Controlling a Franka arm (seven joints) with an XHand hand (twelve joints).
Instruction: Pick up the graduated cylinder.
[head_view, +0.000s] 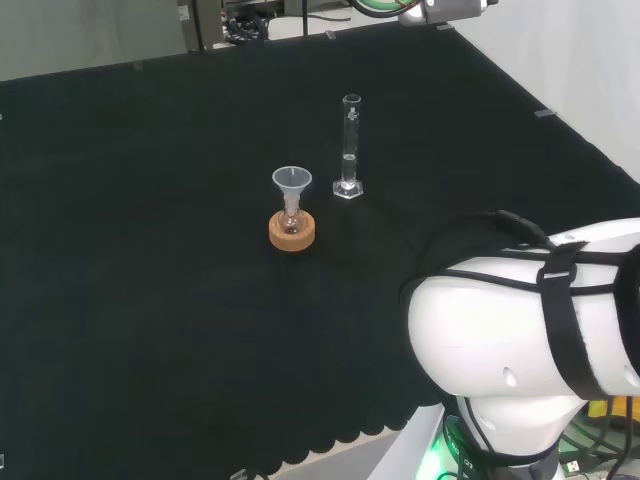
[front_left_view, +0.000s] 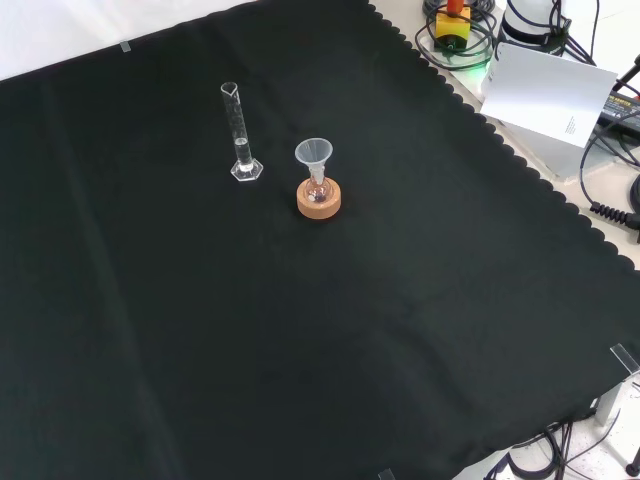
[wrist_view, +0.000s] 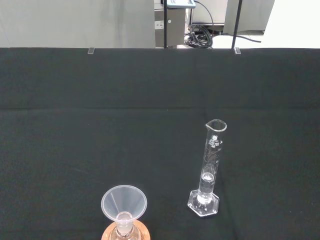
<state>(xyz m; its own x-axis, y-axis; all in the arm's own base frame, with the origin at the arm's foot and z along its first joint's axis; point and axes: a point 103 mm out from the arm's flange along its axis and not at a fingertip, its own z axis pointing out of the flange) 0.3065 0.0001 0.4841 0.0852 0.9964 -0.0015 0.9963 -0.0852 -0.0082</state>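
A clear glass graduated cylinder (head_view: 350, 146) stands upright on its hexagonal foot on the black cloth. The front view has the cylinder (front_left_view: 240, 134) left of a small flask with a funnel, and the wrist view shows the cylinder (wrist_view: 209, 170) with a spout at its rim. A little liquid seems to sit at its bottom. Nothing touches it. The arm's white link (head_view: 530, 320) rises at the right of the head view.
A small flask with a clear funnel (head_view: 292, 196) in its neck sits on a cork ring (front_left_view: 319, 200) close beside the cylinder; the funnel (wrist_view: 124, 204) is near in the wrist view. Cables and a white sheet (front_left_view: 550, 92) lie beyond the cloth's scalloped edge.
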